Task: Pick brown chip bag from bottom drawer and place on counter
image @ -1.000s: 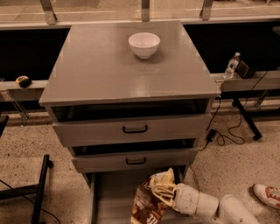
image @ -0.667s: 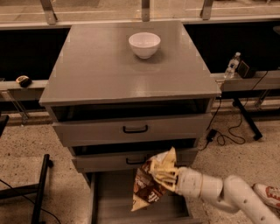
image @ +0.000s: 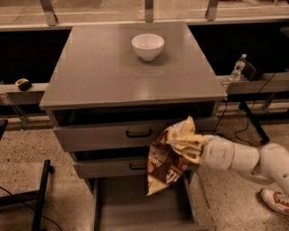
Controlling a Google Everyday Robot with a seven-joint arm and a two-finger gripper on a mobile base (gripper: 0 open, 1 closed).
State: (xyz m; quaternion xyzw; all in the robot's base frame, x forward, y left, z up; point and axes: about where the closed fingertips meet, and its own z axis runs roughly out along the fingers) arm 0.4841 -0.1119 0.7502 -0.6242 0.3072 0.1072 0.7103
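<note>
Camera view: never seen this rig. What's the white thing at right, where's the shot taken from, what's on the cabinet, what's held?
There is one view, looking down at a grey drawer cabinet from its front; where the camera is mounted is not known. The white thing is a robot arm reaching in from the right. Its gripper, in front of the upper drawers, grips the crumpled top of the brown chip bag, which hangs above the open bottom drawer. A white bowl stands on the counter.

Floor [image: 27,158]: speckled terrazzo, warm dim light. Grey ledge [image: 262,83] either side of cabinet [image: 99,135], dark recess behind. Bottle [image: 238,67] and black box [image: 249,71] on right ledge. Metal posts [image: 149,9] along top. Gripper [image: 192,144] before cabinet front, holding bag [image: 165,167].
</note>
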